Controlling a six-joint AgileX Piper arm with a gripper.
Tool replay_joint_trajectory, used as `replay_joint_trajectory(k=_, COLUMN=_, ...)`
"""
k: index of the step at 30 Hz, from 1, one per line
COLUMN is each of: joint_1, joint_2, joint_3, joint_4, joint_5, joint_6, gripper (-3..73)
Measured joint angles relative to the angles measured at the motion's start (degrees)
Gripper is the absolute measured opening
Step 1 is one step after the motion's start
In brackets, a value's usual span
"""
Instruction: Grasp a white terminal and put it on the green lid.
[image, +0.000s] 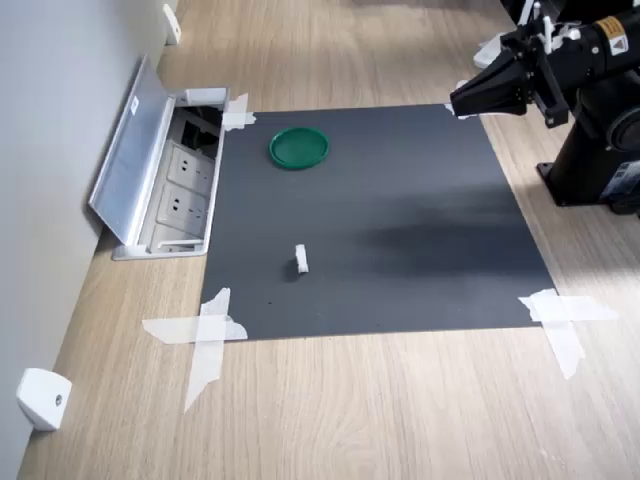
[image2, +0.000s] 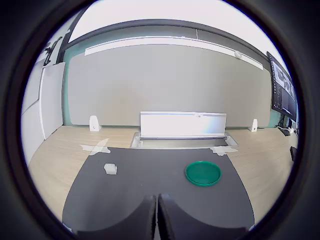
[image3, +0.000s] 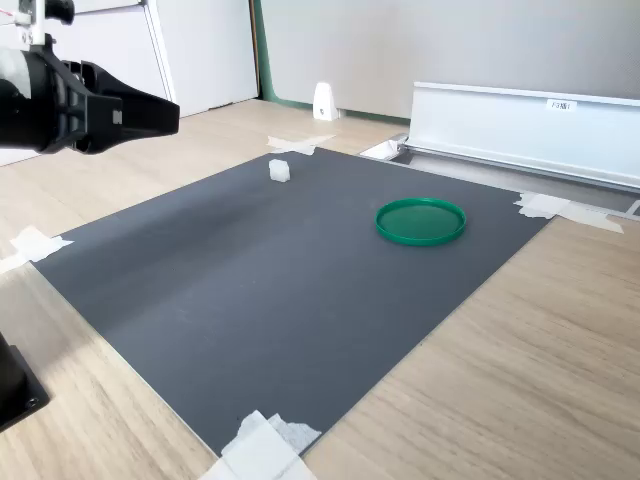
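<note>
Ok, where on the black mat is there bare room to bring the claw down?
Most of the black mat is bare. The widest free patch lies between the small white plastic terminal block, the flat round green plastic lid and the mat's edge on the first exterior view's right. It is tighter by the open silver socket box.

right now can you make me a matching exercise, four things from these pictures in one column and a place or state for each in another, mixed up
Things:
1. white terminal
2. green lid
3. gripper
4. socket box cover

Places or states:
A. shut, held above the edge of the black mat
B. flipped open, leaning toward the wall
C. alone on the mat, away from the lid, untouched
D. flat on the mat near the socket box, nothing on it

Pairs: 1-C, 2-D, 3-A, 4-B
</note>
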Motion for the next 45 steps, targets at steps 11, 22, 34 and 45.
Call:
replay_joint_trajectory(k=11, joint_1=0.0, joint_2=0.0, joint_3=0.0, joint_4=0.0, joint_5=0.3, joint_6=0.0, gripper=-0.8)
replay_joint_trajectory(k=22, joint_1=0.0, joint_2=0.0, joint_3=0.0, joint_4=0.0, joint_5=0.6, joint_6=0.0, gripper=-0.8)
replay_joint_trajectory(k=34, joint_1=0.0, joint_2=0.7, joint_3=-6.9, joint_4=-0.8, joint_5=5.4, joint_6=-3.6, gripper=-0.8)
replay_joint_trajectory(k=45, joint_1=0.0, joint_2=19.6, joint_3=-17.1, joint_4=-1.1, joint_5=14.4, joint_6=-6.4, gripper=-0.8)
